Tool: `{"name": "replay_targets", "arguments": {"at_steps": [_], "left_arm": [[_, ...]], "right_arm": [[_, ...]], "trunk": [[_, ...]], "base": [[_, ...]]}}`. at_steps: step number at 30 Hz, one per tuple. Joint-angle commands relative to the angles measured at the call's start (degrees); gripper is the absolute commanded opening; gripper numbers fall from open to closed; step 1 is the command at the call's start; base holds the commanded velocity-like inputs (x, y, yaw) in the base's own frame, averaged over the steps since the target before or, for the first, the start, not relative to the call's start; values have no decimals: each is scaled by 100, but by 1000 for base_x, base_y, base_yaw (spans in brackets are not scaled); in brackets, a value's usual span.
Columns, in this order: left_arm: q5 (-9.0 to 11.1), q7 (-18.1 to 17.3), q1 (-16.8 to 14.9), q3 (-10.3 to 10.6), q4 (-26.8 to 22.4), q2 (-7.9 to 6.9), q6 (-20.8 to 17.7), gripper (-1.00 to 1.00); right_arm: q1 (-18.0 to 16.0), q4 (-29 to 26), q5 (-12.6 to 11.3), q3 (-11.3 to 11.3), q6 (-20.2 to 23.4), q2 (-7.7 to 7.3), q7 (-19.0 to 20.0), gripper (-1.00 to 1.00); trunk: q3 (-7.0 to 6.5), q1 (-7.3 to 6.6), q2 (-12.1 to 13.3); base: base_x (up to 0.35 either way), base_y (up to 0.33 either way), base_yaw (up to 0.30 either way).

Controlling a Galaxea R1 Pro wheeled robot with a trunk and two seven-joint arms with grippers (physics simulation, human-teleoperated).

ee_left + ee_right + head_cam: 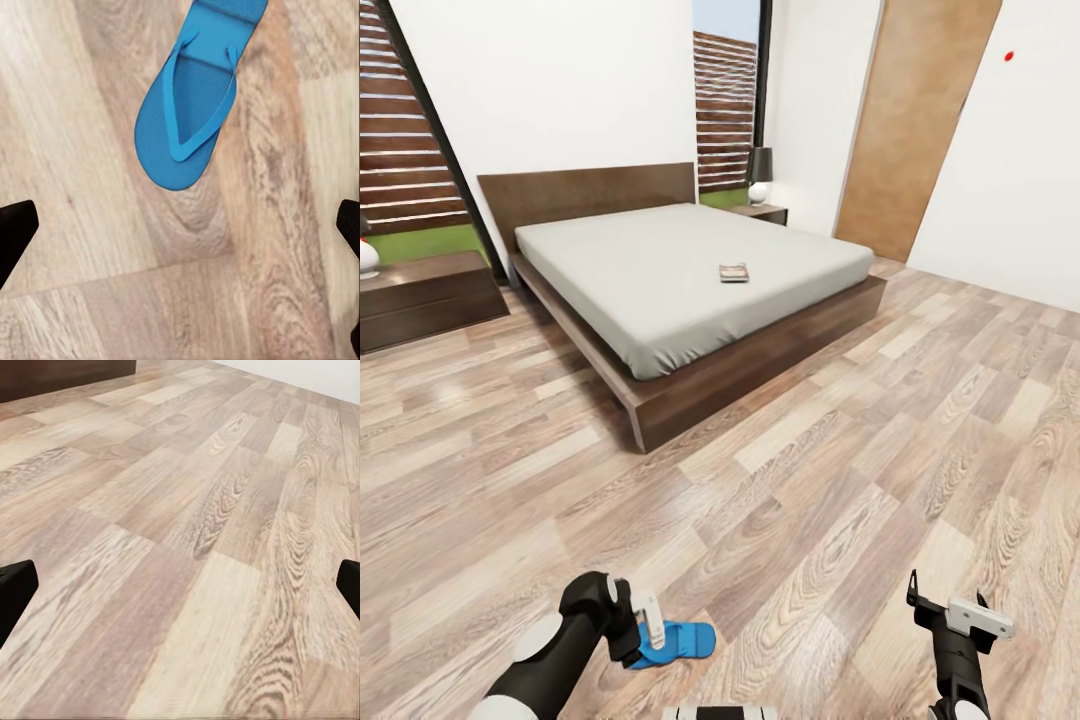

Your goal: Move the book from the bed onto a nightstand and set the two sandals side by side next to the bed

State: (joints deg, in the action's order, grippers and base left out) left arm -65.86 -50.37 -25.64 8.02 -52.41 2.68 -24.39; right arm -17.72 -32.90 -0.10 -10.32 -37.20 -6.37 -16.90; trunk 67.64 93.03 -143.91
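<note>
One bright blue sandal (682, 641) lies flat on the wood floor close in front of me; the other sandal is out of view. My left gripper (648, 625) hangs just above its near end, open. In the left wrist view the sandal (187, 120) lies ahead of the wide-apart fingertips (15, 229), nothing between them. My right gripper (948, 612) is open over bare floor, its fingertips (15, 592) spread. The book (734, 272) rests on the bed (660, 260) toward its right side. A nightstand (762, 212) with a dark-shaded lamp (760, 175) stands at the bed's far right.
A second low dark cabinet (422, 296) with a white lamp base (366, 258) stands left of the bed. A wooden door (915, 120) is on the right wall. Dark-framed windows (725, 100) flank the headboard. Open plank floor (840, 450) lies between me and the bed.
</note>
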Motion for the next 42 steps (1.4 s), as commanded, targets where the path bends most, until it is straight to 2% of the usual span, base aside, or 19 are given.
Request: {"name": "replay_targets", "arguments": {"at_steps": [1, 3, 11, 15, 20, 32, 38, 42], "left_arm": [[-23, -114, -2, 6, -60, -1, -34, 100], [-23, -187, -2, 6, -107, -3, -33, 100], [-23, -260, -2, 6, -226, -1, -31, 100], [-23, -262, -2, 6, -243, -4, -35, 100], [-37, -270, -2, 6, -610, -4, -39, 100], [-55, -271, -2, 31, -725, 46, -40, 100], [-58, -271, -2, 276, -722, 114, -40, 100], [-58, -271, -2, 361, -719, 130, -40, 100]], "right_arm": [[-3, 3, 1, 4, -16, -1, -15, 100], [-3, 3, 1, 4, -16, 0, -15, 100], [-3, 3, 1, 4, -16, 3, -15, 100], [-3, 3, 1, 4, -16, 4, -15, 100], [-3, 3, 1, 4, -16, 4, -15, 100], [-3, 3, 1, 4, -16, 4, -15, 100], [-3, 4, 1, 4, -16, 4, -15, 100], [-3, 5, 1, 4, -16, 4, -15, 100]], "trunk": [[28, 1, -4], [72, 6, -6], [72, 6, -6], [161, 17, -12], [161, 17, -12], [161, 17, -12], [161, 17, -12], [249, 27, -17]], "base": [[0, 0, 0], [0, 0, 0], [0, 0, 0], [0, 0, 0], [0, 0, 0], [0, 0, 0], [0, 0, 0], [0, 0, 0]]}}
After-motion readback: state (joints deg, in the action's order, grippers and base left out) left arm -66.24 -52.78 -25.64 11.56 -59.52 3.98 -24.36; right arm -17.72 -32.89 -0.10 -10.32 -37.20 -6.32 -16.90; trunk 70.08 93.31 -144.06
